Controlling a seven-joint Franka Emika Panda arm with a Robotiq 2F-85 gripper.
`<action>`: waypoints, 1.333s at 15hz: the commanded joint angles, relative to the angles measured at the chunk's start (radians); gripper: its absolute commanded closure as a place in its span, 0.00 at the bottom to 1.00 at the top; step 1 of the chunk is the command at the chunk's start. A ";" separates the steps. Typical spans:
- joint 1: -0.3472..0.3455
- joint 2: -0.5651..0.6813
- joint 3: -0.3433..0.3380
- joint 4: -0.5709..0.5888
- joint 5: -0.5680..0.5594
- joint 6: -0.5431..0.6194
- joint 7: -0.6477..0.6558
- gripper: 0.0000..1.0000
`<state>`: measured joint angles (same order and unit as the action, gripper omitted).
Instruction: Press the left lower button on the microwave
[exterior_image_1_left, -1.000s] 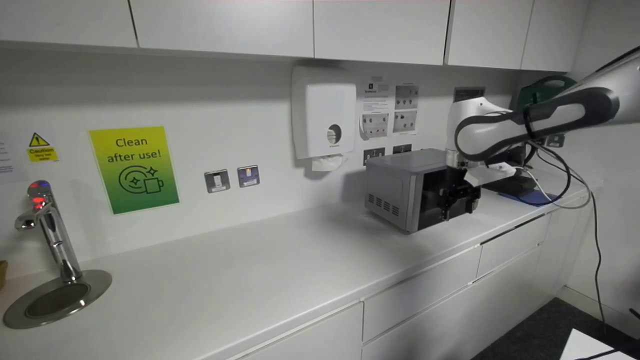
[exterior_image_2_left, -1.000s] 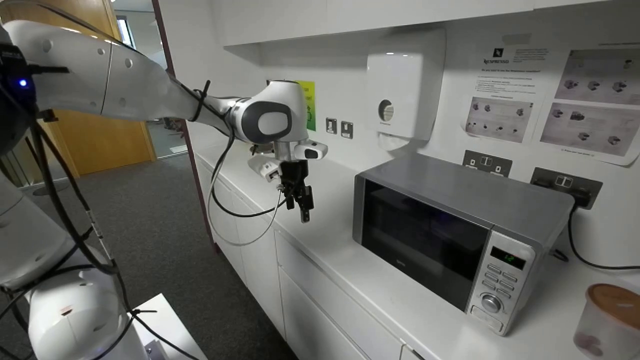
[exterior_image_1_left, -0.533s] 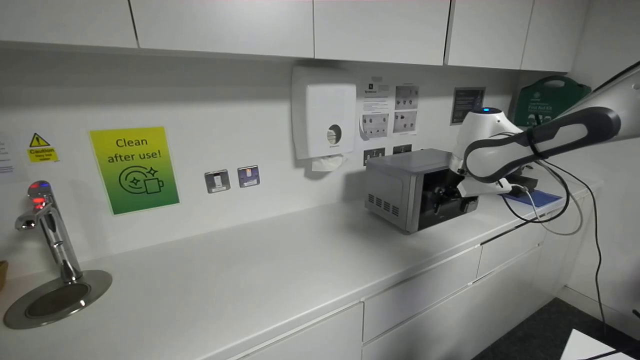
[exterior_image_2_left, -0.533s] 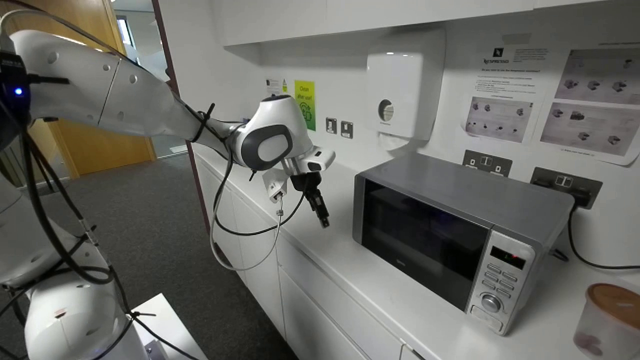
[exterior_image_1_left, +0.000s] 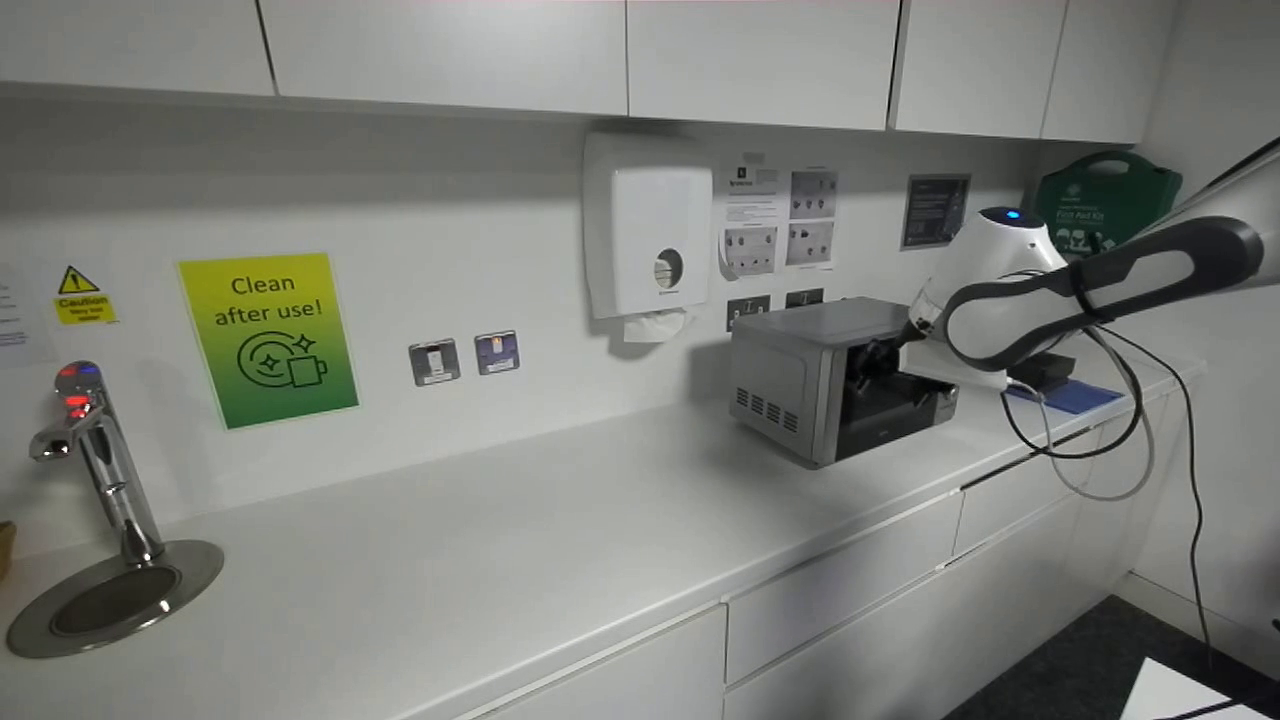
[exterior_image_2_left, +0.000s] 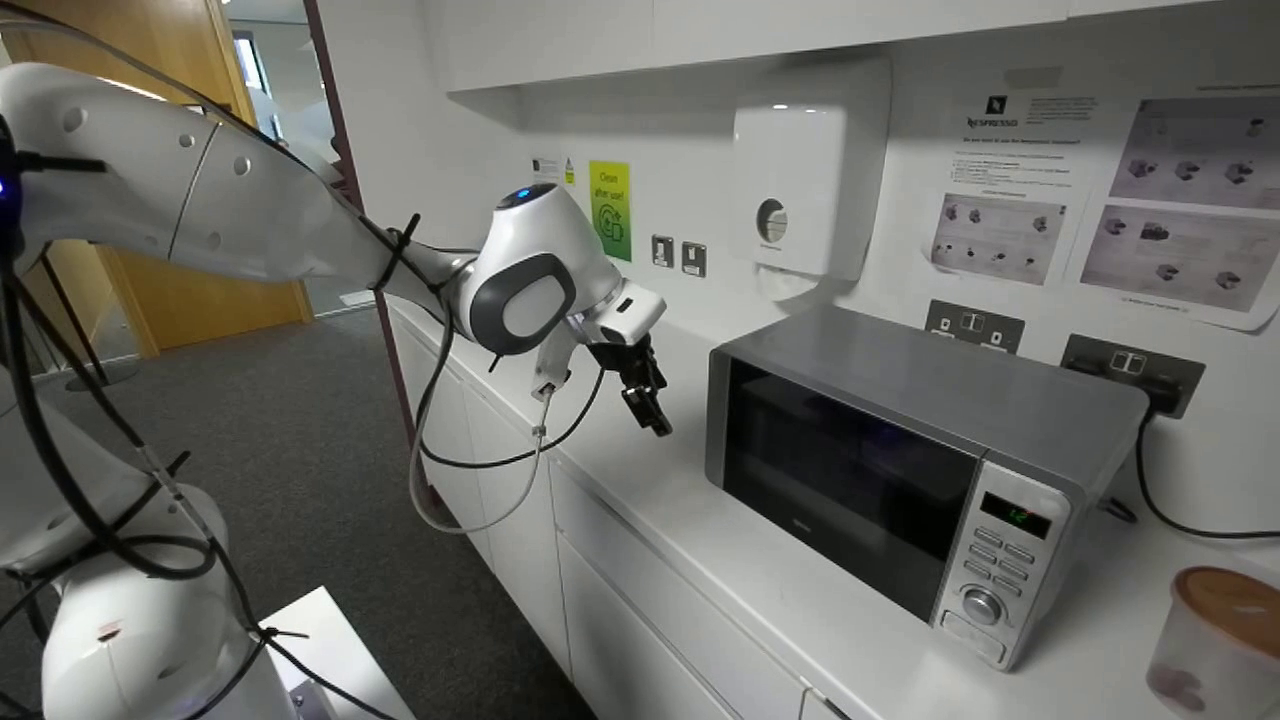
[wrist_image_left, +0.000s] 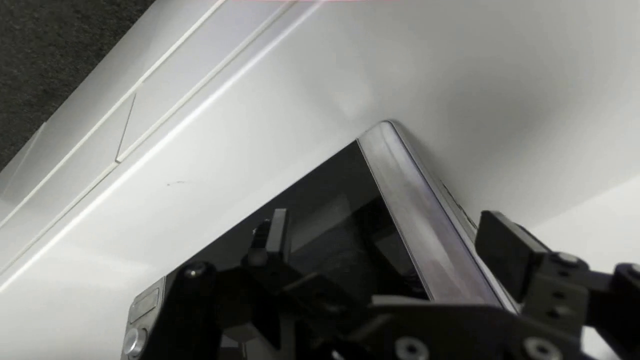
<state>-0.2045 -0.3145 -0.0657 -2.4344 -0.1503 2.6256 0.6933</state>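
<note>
1. Presently, the black two-fingered gripper (wrist_image_left: 385, 225) hangs tilted, jaws spread wide
2. The glass-fronted silver-grey boxy microwave (exterior_image_2_left: 900, 470) sits between the front and back edges of the white countertop (exterior_image_1_left: 560, 530)
3. Gripper and microwave are apart

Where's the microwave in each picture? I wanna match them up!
In an exterior view: microwave, right of centre.
In an exterior view: microwave, big, lower right.
Wrist view: microwave, lower middle, partly hidden by the jaws.
Shared landmark: the white counter beneath it.
</note>
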 joint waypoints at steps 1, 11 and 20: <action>-0.021 -0.004 0.023 -0.005 0.031 0.013 0.001 0.00; -0.022 -0.033 0.007 -0.047 0.063 0.091 0.006 0.00; 0.255 -0.217 -0.312 -0.225 0.559 0.269 -0.544 0.00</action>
<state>-0.0668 -0.4030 -0.2561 -2.5786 0.3011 2.8796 0.3097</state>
